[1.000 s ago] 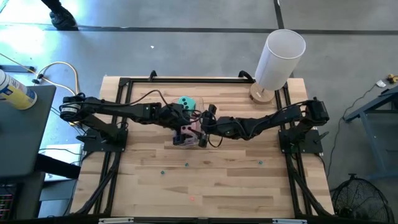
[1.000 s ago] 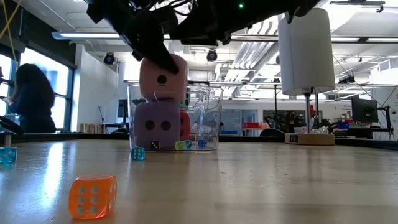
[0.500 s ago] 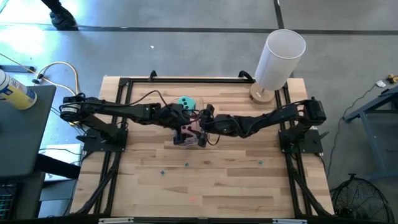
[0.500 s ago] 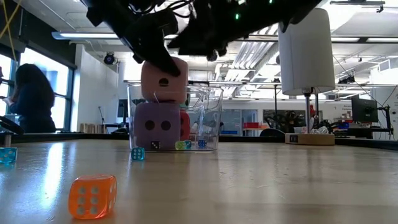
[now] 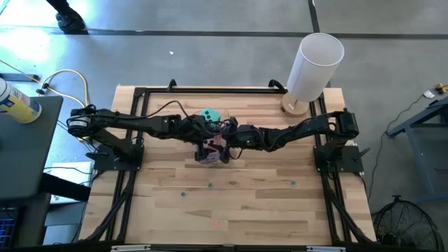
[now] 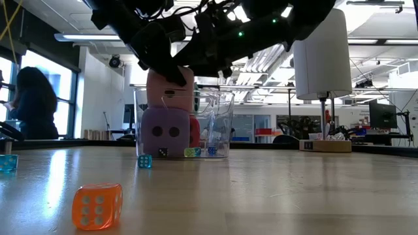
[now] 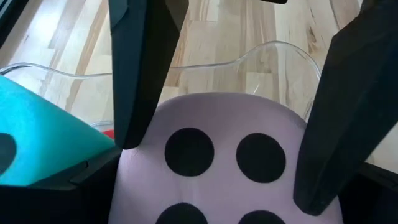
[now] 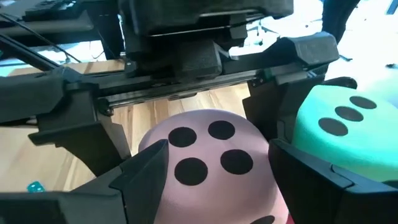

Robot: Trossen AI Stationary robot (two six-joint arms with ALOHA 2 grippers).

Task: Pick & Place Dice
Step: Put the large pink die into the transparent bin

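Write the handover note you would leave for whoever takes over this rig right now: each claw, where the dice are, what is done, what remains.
Left claw: straddling the pink foam die, which sits on the purple foam die in the clear plastic container.
Right claw: around the same pink die.
The red foam die is in the container behind the purple one; the teal-green foam die is on top of the red one.
Left: settle pink.

- Grey concrete floor (image 5: pixel 210 56) surrounds the wooden bench (image 5: pixel 252 203).
- Ceiling light strips (image 6: pixel 98 38) hang overhead.
- A bright window (image 6: pixel 70 98) stands behind a seated person (image 6: pixel 32 104).
- A floor fan (image 5: pixel 406 224) sits beside the bench.
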